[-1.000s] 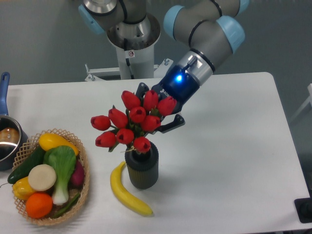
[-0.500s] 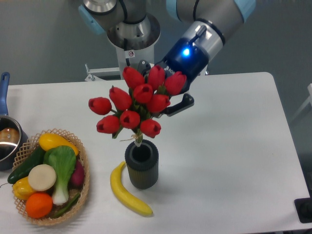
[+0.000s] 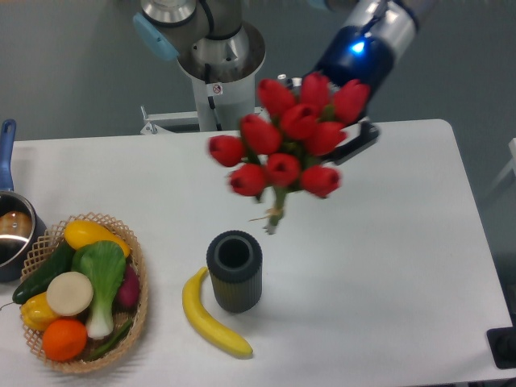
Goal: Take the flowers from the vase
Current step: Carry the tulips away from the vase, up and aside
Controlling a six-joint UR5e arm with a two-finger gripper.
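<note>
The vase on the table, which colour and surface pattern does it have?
The vase is dark grey-black with vertical ribs down its side, seen in the fixed camera view.

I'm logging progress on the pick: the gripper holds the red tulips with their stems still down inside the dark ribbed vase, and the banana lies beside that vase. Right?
Not quite. The camera view shows the flowers lifted clear: their tied stem end hangs in the air above the vase, whose mouth is empty. The gripper does hold them, and the banana does lie beside the vase.
</note>
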